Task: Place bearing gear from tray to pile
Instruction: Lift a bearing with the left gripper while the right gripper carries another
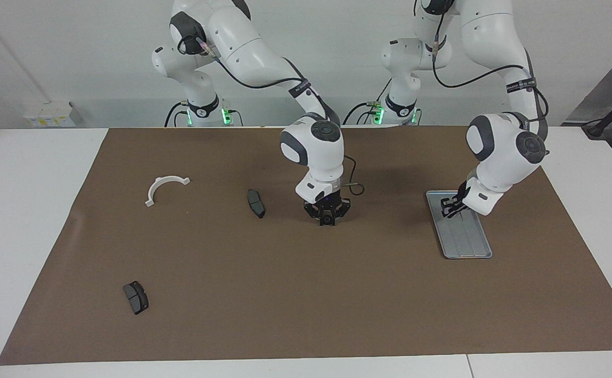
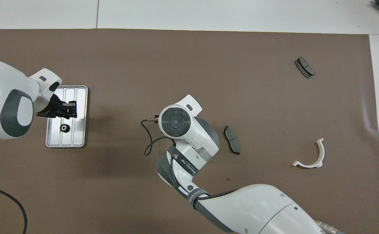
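The silver tray (image 2: 80, 97) (image 1: 471, 244) lies toward the left arm's end of the mat. One small black bearing gear (image 2: 65, 127) rests in it. My left gripper (image 2: 69, 109) (image 1: 449, 206) hangs shut just above the tray, with nothing between its fingertips. At the mat's middle my right gripper (image 1: 327, 219) is low at the mat and shut on a second bearing gear (image 1: 327, 220). In the overhead view its wrist hides it. The pile is scattered: a white half-ring bracket (image 1: 156, 185) (image 2: 321, 152) and two dark brake pads (image 1: 256, 203) (image 1: 135, 297).
The brown mat (image 1: 306, 294) covers most of the white table. One brake pad (image 2: 232, 139) lies close beside the right arm's wrist. The other brake pad (image 2: 304, 67) lies far from the robots. A loose cable (image 2: 148, 143) loops off the right wrist.
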Tool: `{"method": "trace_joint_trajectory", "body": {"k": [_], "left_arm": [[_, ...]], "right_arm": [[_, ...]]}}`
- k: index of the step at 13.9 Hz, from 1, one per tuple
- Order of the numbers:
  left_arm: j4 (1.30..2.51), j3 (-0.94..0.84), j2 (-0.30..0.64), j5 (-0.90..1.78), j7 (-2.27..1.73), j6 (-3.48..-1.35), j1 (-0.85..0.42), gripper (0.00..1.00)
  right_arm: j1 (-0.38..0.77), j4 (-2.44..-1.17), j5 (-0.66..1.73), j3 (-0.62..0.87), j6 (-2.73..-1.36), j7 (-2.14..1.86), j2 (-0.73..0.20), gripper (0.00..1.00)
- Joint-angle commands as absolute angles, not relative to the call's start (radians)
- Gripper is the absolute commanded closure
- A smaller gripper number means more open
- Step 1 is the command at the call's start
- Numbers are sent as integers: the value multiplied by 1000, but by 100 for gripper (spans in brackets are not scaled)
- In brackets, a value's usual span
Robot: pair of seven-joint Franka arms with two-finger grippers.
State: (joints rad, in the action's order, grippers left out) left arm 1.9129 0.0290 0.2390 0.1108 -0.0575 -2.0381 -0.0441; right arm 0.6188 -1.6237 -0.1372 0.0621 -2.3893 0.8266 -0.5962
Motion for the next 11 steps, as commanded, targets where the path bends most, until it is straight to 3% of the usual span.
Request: {"method": "trace_joint_trajectory", "body": {"k": [1, 4, 8, 11], "left_arm": [[1806, 26, 225, 106, -70, -1904, -38, 98], [1786, 12, 213, 109, -179, -1873, -60, 98], [1790, 11, 209, 115, -403, -1891, -191, 98], [1799, 11, 209, 118, -556, -1936, -293, 98]], "right_arm": [[582, -1644, -158, 61, -2350, 833, -533, 93], [496, -1750, -158, 63, -2322, 761, -393, 96], [381, -1998, -155, 64, -2327, 639, -192, 99], [283, -2100, -141, 64, -2351, 487, -152, 99]]}}
